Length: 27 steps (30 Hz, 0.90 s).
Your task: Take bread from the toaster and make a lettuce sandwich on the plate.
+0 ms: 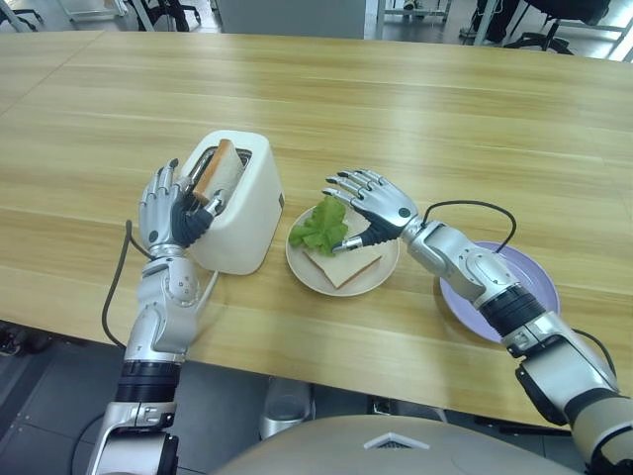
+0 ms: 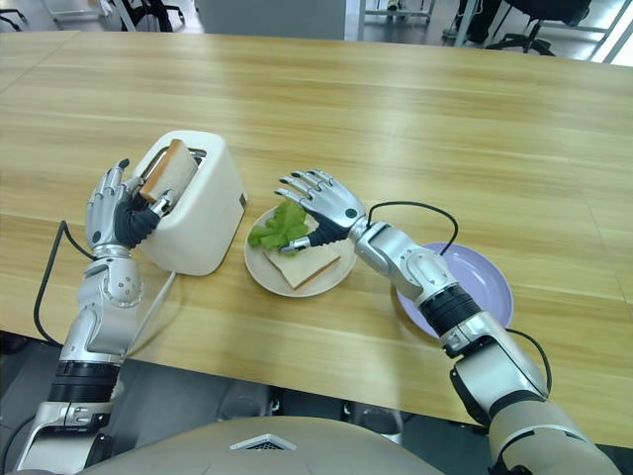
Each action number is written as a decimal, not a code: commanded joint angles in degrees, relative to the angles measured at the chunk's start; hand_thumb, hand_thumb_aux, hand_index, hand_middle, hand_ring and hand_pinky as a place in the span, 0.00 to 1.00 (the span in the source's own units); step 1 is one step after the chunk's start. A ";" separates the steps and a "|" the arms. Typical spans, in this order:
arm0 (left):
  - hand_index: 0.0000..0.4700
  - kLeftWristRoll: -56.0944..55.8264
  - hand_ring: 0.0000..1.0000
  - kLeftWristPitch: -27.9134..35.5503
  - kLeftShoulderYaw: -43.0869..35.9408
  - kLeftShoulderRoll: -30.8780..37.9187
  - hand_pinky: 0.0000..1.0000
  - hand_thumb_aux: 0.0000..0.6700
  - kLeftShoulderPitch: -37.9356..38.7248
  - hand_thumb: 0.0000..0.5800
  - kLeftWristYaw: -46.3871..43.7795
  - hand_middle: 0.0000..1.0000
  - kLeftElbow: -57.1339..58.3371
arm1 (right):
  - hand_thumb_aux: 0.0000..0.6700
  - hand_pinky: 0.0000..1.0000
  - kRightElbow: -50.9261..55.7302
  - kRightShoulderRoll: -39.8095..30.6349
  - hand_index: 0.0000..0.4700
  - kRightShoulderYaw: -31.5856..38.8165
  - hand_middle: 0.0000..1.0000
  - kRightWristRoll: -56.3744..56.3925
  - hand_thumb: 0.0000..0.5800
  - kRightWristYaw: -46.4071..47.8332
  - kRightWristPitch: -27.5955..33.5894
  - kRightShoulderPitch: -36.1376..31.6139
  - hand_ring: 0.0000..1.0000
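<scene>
Nearest, at the right of the desk (image 1: 396, 109), a purple plate (image 1: 539, 287) is lying close to the front edge, and the right forearm is passing over it. At the left, the left hand (image 1: 170, 213) is reaching forward along the left side of the toaster (image 1: 247, 213). Its fingers (image 1: 163, 188) are open around the toast (image 1: 220, 166), which is sticking up tilted out of a slot on the toaster's left side.

Just right of the toaster, a cream plate (image 1: 381, 277) is carrying the bread (image 1: 346, 265), a single slice lying flat. The lettuce (image 1: 318, 228) is resting on the far left corner of that slice and is overhanging onto the plate.

The right hand (image 1: 381, 203) is hovering over the far right part of the cream plate. Its fingers (image 1: 358, 181) are released and spread, holding nothing, and the thumb is pointing down toward the lettuce and bread; whether it is touching them cannot be told.

Beyond these things the desk is stretching away toward chair legs (image 2: 514, 40) in the room behind.
</scene>
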 commanded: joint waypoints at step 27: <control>0.98 -22.89 1.00 -31.04 12.31 -7.91 1.00 1.00 3.80 1.00 5.91 1.00 -19.00 | 0.13 0.00 44.46 17.83 0.13 11.59 0.00 -5.63 0.24 -16.88 1.47 -15.49 0.00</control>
